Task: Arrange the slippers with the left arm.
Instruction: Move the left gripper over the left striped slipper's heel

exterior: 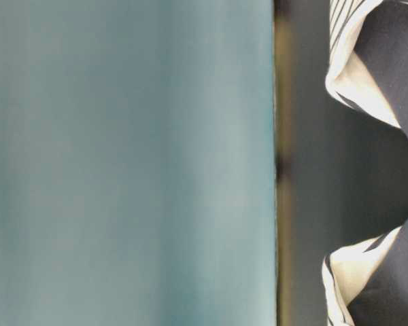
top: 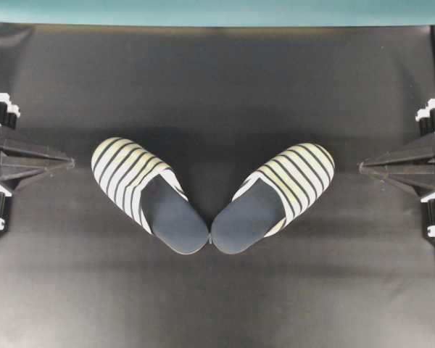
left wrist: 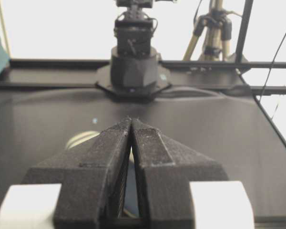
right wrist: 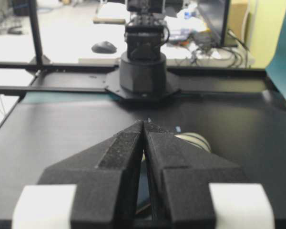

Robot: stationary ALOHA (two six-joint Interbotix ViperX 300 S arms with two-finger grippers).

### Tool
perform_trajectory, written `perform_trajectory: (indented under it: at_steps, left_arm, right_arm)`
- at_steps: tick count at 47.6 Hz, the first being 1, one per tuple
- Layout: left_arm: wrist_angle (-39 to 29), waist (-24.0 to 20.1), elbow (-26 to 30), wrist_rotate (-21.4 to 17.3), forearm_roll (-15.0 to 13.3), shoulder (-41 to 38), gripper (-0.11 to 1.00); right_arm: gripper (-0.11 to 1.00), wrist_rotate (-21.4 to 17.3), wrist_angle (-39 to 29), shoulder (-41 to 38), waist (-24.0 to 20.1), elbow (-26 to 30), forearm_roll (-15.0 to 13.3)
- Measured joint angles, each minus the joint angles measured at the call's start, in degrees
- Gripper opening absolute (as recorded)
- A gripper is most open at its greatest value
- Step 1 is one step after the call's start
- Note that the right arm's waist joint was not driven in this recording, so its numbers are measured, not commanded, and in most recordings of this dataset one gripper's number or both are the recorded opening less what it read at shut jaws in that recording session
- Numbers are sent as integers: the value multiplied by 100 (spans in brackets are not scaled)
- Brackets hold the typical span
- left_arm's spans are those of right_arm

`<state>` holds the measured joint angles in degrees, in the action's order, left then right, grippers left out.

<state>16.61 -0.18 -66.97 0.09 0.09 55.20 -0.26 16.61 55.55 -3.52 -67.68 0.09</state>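
Observation:
Two striped slippers lie on the black table in a V, heels nearly touching at the centre. The left slipper (top: 146, 190) points its toe to the upper left, the right slipper (top: 277, 194) to the upper right. My left gripper (top: 71, 164) is shut and empty at the left edge, well clear of the left slipper. My right gripper (top: 361, 167) is shut and empty at the right edge. In the left wrist view the shut fingertips (left wrist: 132, 120) hide most of a slipper toe (left wrist: 81, 139). In the right wrist view a slipper toe (right wrist: 195, 141) peeks past the shut gripper (right wrist: 145, 123).
The table-level view shows a teal backdrop (exterior: 122, 163) and the edges of both slippers (exterior: 367, 68). The opposite arm's base (left wrist: 133, 71) stands at the far side of the table in each wrist view. A teal wall (top: 217, 11) runs along the table's back edge.

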Motion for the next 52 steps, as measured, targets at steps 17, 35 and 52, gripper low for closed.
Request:
perform_trajectory:
  at_steps: [17, 35, 52]
  left_arm:
    - [-1775, -264, 650, 1327, 220, -914, 0]
    - [-3683, -563, 1635, 2215, 237, -2303, 1]
    - [-5317, -606, 2760, 2426, 237, -3709, 81]
  right_arm:
    - [0, 35, -316, -26, 0, -9, 0]
    - [0, 26, -431, -26, 0, 0, 9]
    - [0, 26, -527, -26, 0, -105, 0]
